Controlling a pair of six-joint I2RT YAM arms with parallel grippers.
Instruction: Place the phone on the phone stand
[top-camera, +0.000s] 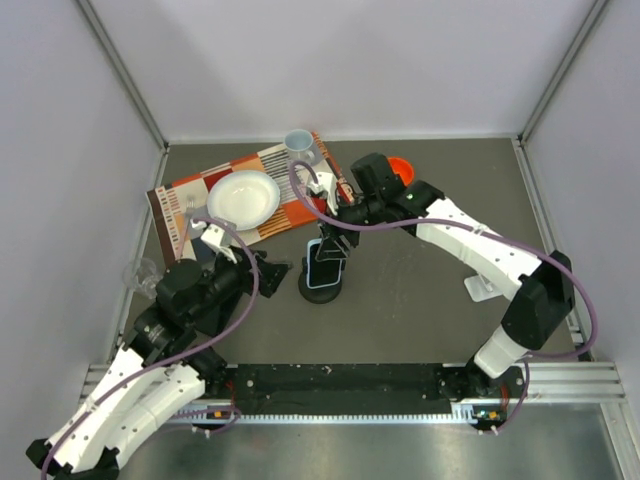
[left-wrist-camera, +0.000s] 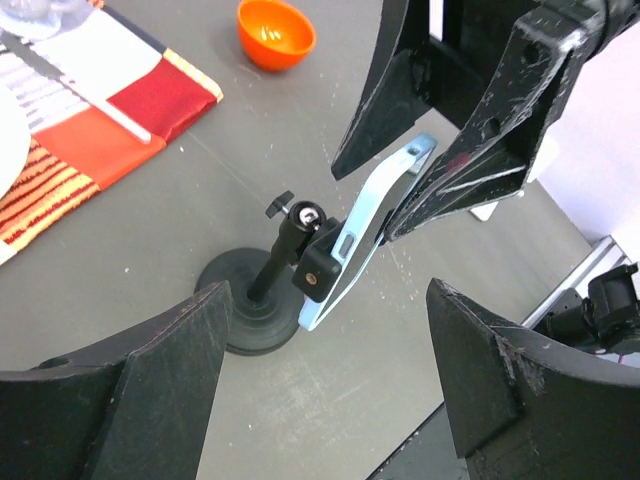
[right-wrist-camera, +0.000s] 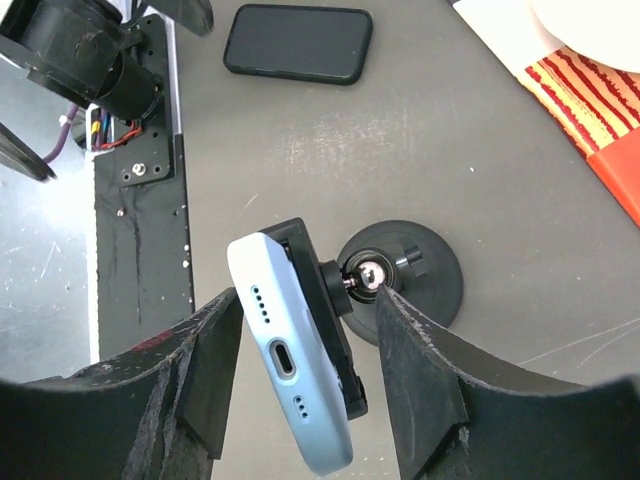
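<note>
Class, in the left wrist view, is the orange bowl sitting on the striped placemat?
No, the orange bowl stands on the bare grey table, apart from the placemat.

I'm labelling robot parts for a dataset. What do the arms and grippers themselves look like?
The left arm and right arm have white shells with black joints. A purple cable loops along each. The left gripper and right gripper are black, with broad wedge-shaped fingers, scuffed pale.

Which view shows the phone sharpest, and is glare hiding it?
Left wrist: phone crisp side-on, near fingers soft. Right wrist: port edge sharp, faint sheen on the table only. Top external: evenly lit, phone small under the right gripper.
</note>
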